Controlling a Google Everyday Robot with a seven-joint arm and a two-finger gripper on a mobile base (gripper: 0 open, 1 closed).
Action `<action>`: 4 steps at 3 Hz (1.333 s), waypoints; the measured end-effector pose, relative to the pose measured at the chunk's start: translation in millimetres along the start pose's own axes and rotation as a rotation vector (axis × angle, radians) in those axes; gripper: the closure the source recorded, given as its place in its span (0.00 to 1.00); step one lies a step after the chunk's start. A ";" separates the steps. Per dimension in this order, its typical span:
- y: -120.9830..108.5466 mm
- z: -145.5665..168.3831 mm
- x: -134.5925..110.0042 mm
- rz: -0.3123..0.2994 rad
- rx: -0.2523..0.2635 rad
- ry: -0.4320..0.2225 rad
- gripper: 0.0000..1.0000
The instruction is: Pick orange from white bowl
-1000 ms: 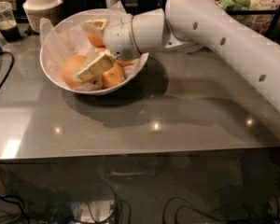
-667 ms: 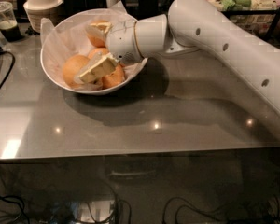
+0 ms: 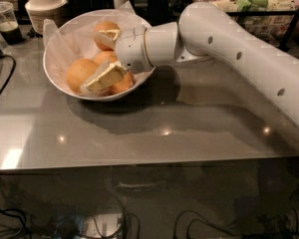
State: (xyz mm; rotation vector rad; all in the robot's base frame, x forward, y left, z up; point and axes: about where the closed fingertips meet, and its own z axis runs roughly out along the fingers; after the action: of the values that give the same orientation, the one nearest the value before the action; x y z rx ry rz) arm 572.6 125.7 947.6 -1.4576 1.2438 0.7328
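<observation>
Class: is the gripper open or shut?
Open: the gripper, inside the white bowl among the oranges, has its two fingers spread wide apart.

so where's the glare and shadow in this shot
Camera view: small bright glints dot the glossy grey table, with a wider glare patch near its front edge; the white robot arm and the wide white paper-lined bowl throw soft shadows on it; the two-finger gripper sits open inside that bowl.

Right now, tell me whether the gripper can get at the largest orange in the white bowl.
Probably yes: the gripper is open inside the white bowl, and the largest orange lies uncovered beside its lower finger. A smaller orange between the fingers means shifting first.
</observation>
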 end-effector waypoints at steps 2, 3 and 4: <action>5.7 20.1 7.2 0.008 -0.044 0.040 0.16; 8.9 27.3 10.4 0.005 -0.068 0.073 0.17; 10.4 28.9 14.3 0.006 -0.081 0.086 0.36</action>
State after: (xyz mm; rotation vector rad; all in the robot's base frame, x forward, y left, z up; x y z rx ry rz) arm 571.5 149.4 923.3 -1.5665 1.2973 0.7380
